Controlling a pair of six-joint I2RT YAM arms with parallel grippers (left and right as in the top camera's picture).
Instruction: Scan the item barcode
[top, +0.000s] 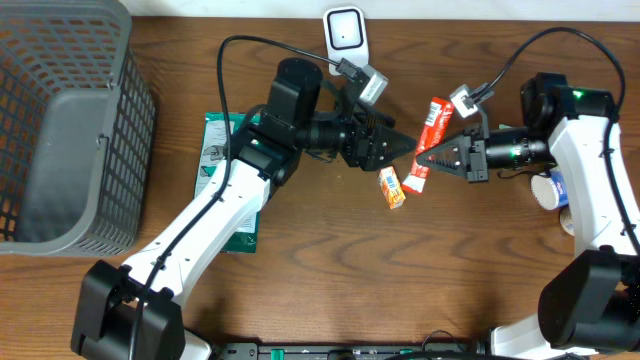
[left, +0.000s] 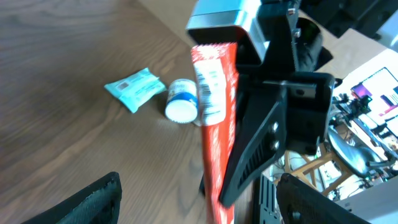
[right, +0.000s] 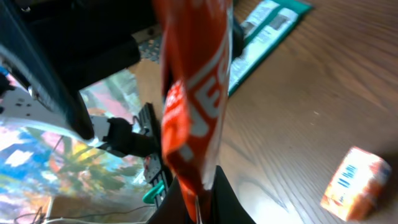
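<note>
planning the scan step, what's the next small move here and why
Probably close the left gripper on the packet to take it from the right gripper: its jaws are shut on the red packet, the left gripper stands open, and the packet is not yet at the scanner.

The left arm (top: 225, 215) reaches from the near edge up and right across the table. The left gripper (top: 403, 146) points right, its fingers (left: 87, 202) spread wide apart. The right arm (top: 592, 170) bends leftward, and the right gripper (top: 422, 160) faces the left one, clamped on a red packet (top: 436, 115).
</note>
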